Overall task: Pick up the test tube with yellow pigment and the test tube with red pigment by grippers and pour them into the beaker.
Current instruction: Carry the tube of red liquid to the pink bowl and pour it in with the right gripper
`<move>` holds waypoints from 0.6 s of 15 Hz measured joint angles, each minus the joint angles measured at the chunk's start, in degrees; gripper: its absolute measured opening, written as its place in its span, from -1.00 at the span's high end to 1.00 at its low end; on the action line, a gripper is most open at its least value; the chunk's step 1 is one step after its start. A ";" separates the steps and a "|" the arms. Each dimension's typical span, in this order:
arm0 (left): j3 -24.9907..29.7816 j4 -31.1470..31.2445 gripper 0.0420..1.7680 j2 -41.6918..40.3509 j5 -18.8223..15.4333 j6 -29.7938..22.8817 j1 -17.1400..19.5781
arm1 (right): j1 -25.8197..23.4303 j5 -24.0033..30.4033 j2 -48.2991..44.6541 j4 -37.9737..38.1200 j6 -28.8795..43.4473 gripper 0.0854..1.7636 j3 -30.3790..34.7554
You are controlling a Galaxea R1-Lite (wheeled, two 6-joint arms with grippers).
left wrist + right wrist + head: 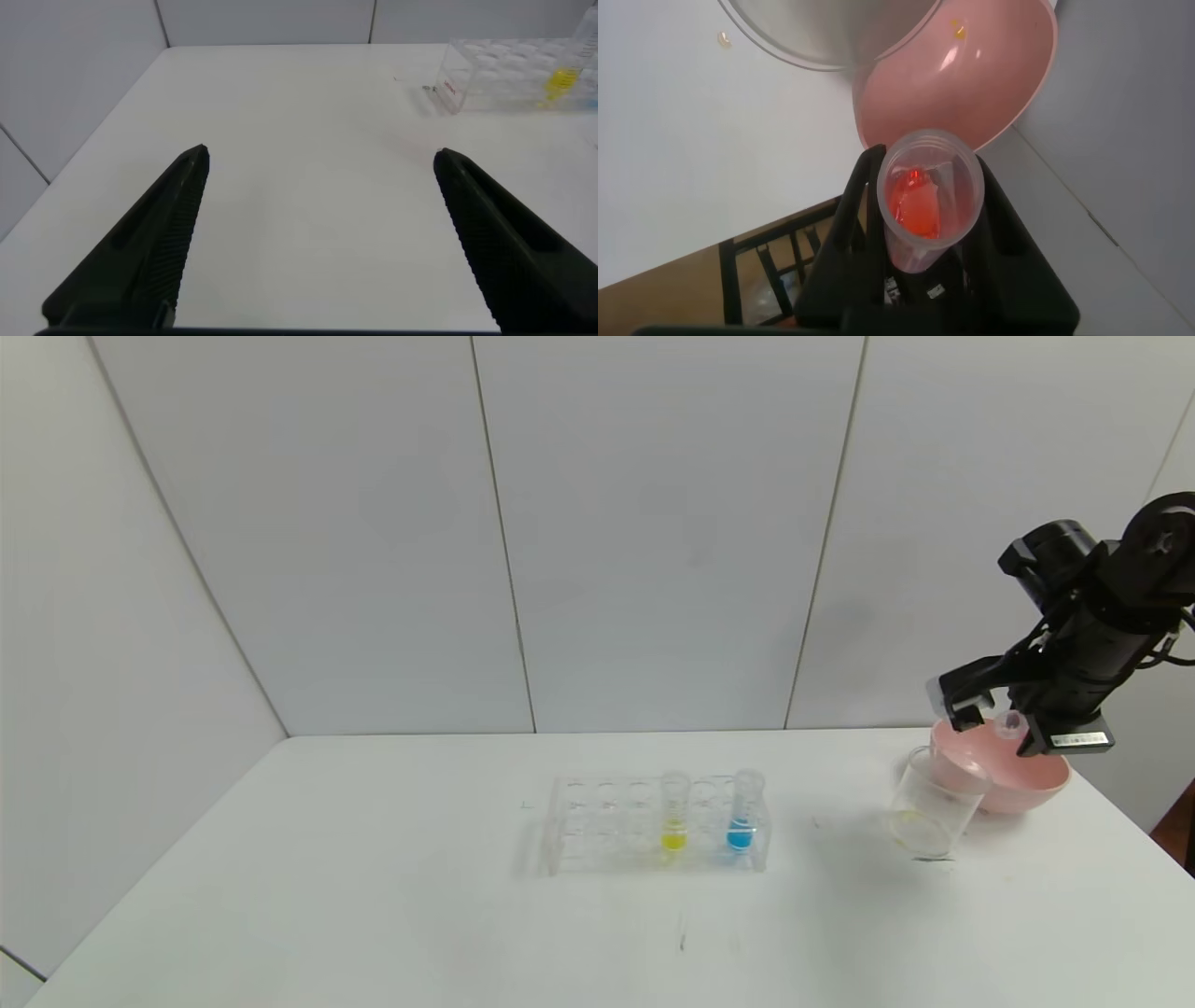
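My right gripper [995, 719] is shut on the test tube with red pigment [1010, 724] and holds it tilted above the pink bowl, just behind the clear beaker [934, 805]. In the right wrist view the gripper [929, 164] clamps the tube [926, 203], red liquid shows inside it, and its mouth faces the camera. The test tube with yellow pigment [674, 814] stands in the clear rack [597, 828]. My left gripper [322, 156] is open and empty over the bare table, far from the rack [486, 79] and the yellow tube [561, 84].
A tube with blue liquid [742, 814] stands in the rack beside the yellow one. The pink bowl [1018, 782] sits behind the beaker near the table's right edge and also shows in the right wrist view [990, 89]. White walls close the back and left.
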 joint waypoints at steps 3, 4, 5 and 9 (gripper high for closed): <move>0.00 0.00 -0.94 0.00 0.00 0.00 0.00 | 0.82 -1.99 0.22 -0.09 -0.17 0.47 0.00; 0.00 0.00 -0.94 0.00 0.00 0.00 0.00 | 1.21 -3.19 0.41 -0.16 -0.17 0.47 0.00; 0.00 0.00 -0.94 0.00 0.00 0.02 0.00 | 1.54 -3.94 0.69 -0.44 -0.20 0.47 0.00; 0.00 0.00 -0.94 0.00 0.00 0.00 0.00 | 2.19 -4.29 2.29 -1.96 0.11 0.47 0.00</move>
